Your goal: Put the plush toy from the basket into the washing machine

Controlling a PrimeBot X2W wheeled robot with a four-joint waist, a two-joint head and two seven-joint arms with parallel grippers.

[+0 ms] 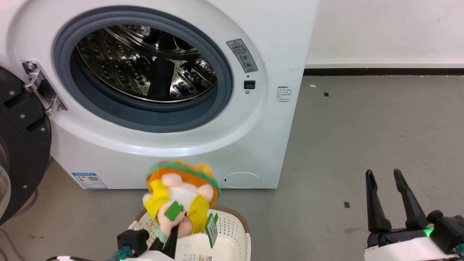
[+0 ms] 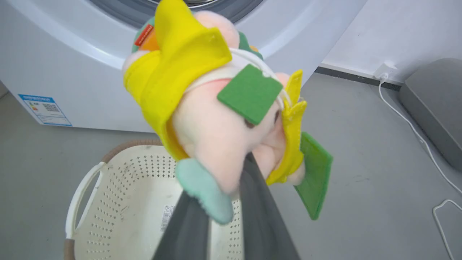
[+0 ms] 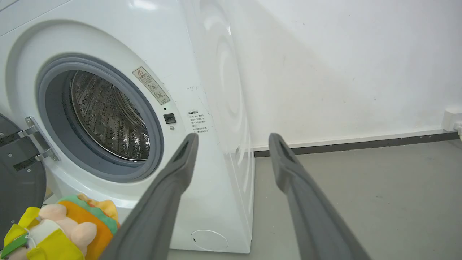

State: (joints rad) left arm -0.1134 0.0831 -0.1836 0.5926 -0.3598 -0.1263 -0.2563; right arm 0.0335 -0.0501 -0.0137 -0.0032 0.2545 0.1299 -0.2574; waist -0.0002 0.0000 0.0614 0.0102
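Left pincer (image 1: 173, 232), lower centre of the head view, clamps the toy (image 1: 181, 188). Washer (image 1: 253, 119) fills the upper left, door (image 1: 21, 145) open; basket (image 1: 232, 232) sits below it at the bottom edge; toy is just above the basket. Right pincer (image 1: 383, 174), lower right, gapes empty.

Grey floor (image 1: 362, 127) meets a white wall (image 1: 380, 29) at a black skirting (image 1: 380, 71).

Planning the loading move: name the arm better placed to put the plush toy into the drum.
Left. The left tool is shut on the plush toy, above the basket, before the open washing machine. The right tool is open, empty, off aside.
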